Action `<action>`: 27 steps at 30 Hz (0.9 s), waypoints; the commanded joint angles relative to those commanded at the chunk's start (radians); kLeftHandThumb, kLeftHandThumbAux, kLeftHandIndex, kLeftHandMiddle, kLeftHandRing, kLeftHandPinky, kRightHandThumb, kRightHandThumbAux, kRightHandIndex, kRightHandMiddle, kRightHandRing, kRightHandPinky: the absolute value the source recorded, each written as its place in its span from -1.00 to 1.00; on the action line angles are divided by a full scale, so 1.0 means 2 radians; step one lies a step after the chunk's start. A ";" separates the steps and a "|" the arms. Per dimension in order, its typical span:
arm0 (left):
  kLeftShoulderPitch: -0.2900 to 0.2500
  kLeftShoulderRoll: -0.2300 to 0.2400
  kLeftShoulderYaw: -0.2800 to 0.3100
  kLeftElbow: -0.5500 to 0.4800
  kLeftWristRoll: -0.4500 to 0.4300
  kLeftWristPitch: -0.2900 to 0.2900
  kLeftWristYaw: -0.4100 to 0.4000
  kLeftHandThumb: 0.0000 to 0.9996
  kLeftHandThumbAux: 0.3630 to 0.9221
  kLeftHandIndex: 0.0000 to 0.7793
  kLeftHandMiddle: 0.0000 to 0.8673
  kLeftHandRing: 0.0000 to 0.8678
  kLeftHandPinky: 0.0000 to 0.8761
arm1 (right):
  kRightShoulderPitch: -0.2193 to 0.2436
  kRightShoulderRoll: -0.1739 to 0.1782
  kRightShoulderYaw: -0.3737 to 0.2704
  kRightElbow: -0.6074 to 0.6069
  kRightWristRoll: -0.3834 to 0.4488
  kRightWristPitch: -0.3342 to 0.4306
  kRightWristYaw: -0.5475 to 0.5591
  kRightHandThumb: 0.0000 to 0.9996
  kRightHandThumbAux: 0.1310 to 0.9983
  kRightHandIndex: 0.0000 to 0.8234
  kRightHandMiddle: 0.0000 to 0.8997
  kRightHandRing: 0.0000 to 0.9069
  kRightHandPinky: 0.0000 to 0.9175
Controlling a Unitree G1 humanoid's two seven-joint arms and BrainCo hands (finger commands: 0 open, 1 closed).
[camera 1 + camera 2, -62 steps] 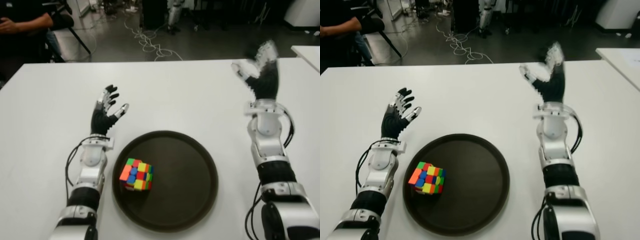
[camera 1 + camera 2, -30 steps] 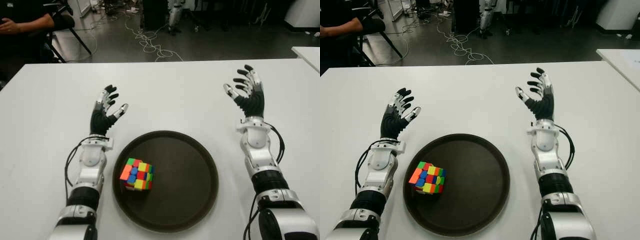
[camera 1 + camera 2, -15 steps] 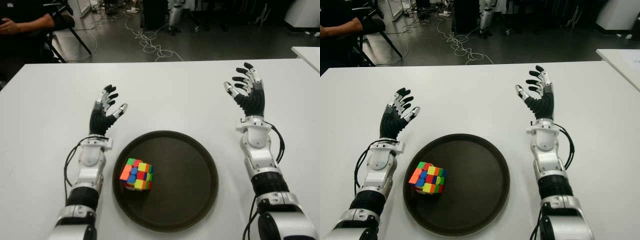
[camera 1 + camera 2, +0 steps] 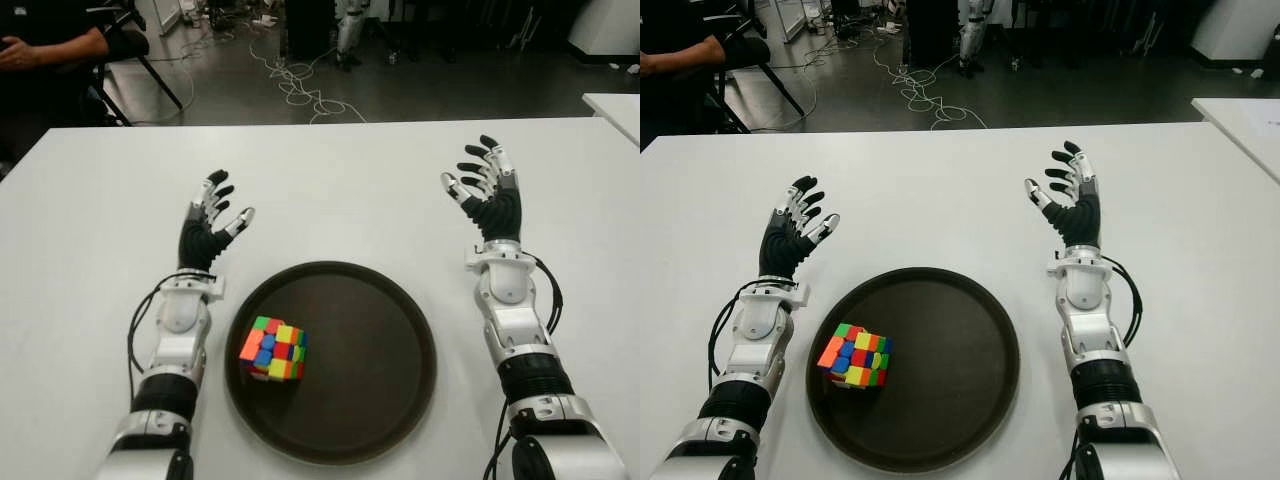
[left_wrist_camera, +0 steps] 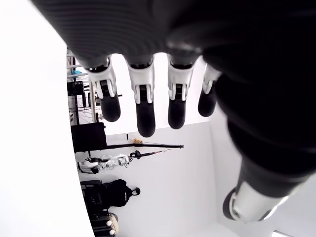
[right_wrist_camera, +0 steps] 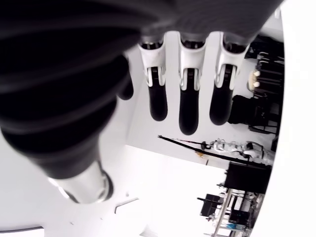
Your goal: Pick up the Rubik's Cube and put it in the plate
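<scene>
So the Rubik's Cube (image 4: 273, 349) is sitting inside the dark round plate (image 4: 390, 400), over on the plate's left part, close to the rim. One cube, one plate, both on the white desk (image 4: 90, 250).

Neither hand has it. The left hand (image 4: 207, 231) shows beyond the plate's left edge, palm facing inward, fingers (image 5: 143, 106) spread apart and holding nothing. The cube is nearer the robot than that hand, next to the left forearm (image 4: 180, 335) but not touching it. The right hand (image 4: 487, 196) is off past the plate's right side, well apart from the cube, fingers (image 6: 189, 91) also splayed out and empty. Both wrist views back that up: just straight fingers with the room behind them, no cube anywhere in there.

Hard-to-see stuff: only the top and two side faces of the cube show, so the rest of its colours are hidden. Neither hand actually touches the desk. The forearms run off the bottom edge of the eye views. At the top left a seated person (image 4: 45, 45) is mostly cut off, only an arm and some dark clothing. A tangle of cables (image 4: 300, 85) lies on the floor behind the desk, and the corner of a second white table (image 4: 615, 105) pokes in at the right.
</scene>
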 joint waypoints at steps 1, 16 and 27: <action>0.000 0.000 0.000 0.001 0.000 -0.001 -0.001 -0.93 0.27 -0.95 -0.79 -0.80 -0.79 | 0.000 -0.001 0.000 0.000 0.000 0.002 0.002 -0.35 0.43 -0.63 -0.49 -0.43 -0.38; -0.003 0.002 -0.006 0.012 0.024 -0.017 0.022 -0.98 0.38 -0.98 -0.89 -0.96 -0.99 | 0.002 -0.010 0.011 0.003 -0.032 0.002 -0.009 -0.70 0.40 -0.59 -0.59 -0.70 -0.90; -0.005 0.003 -0.007 0.021 0.040 -0.038 0.043 -1.00 0.27 -0.94 -0.88 -1.00 -1.00 | -0.001 -0.015 0.017 0.014 -0.040 0.002 -0.012 -0.80 0.39 -0.62 -0.61 -0.73 -0.91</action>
